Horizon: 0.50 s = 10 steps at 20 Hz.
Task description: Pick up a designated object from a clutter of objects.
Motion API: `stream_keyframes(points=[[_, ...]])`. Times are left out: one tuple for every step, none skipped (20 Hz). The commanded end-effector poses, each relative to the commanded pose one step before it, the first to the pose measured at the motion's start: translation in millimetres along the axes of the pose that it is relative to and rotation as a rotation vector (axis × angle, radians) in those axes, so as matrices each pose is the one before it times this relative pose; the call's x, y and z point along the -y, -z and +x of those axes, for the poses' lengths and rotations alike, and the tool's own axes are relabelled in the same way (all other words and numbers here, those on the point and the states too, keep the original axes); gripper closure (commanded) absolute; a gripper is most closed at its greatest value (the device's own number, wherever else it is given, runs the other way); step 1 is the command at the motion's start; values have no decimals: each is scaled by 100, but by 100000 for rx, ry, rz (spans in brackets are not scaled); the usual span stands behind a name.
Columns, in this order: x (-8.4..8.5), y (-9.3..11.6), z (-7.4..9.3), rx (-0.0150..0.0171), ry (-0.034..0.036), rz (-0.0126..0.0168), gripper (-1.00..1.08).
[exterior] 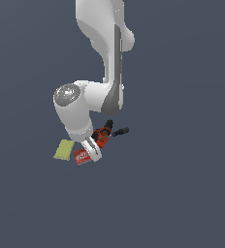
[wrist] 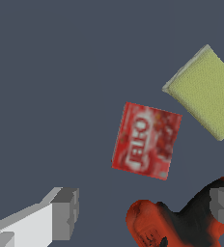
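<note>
At the centre of the wrist view, a small flat red box [wrist: 147,140] lies face up on the dark grey table [wrist: 56,72], its white block lettering running lengthwise and appearing to read "JELL-O", though the render is too soft to be sure of every letter. Near its upper right corner, apart from it, sits a plain yellow-green pad [wrist: 208,91], tilted diagonally, with no writing on it. Along the lower edge of the same frame an orange-red and black power drill [wrist: 181,222] lies near the box's lower edge without touching it. The pincer [wrist: 145,210] stands wide open and holds nothing: one grey finger pad [wrist: 65,212] shows at lower left on its white finger, the other at the lower right edge in front of the drill, and the box sits above the gap, not between the fingers.

In the exterior view, the white Panda arm [exterior: 104,63] reaches down from the top of the frame to the small cluster just below centre. There the red box [exterior: 81,156] lies beside the pincer [exterior: 93,149], with the yellow-green pad [exterior: 64,149] just to its left, the drill [exterior: 103,135] up and to its right, and a dark stick-like tool [exterior: 120,131] lying just right of the drill.
</note>
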<state>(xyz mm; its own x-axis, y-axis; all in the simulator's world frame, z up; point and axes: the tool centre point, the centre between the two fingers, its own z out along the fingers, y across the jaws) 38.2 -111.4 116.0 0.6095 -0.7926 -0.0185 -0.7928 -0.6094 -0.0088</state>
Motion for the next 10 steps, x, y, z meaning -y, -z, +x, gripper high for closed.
stream_keyframes(points=[[-599, -1522, 744, -549, -7248, -89, -92], [-208, -517, 250, -175, -2377, -70, -92], [-192, -476, 231, -171, -2185, -69, -92], [-176, -434, 213, -165, -1993, -66, -92], [-160, -393, 194, -156, -1803, -63, -92], [-143, -352, 174, -146, -1612, -58, -92], [-127, -310, 155, -133, -1421, -53, -92], [-110, -269, 135, -119, -1231, -47, -92], [-93, -228, 115, -103, -1041, -41, -92], [-76, -186, 94, -86, -852, -34, -92]])
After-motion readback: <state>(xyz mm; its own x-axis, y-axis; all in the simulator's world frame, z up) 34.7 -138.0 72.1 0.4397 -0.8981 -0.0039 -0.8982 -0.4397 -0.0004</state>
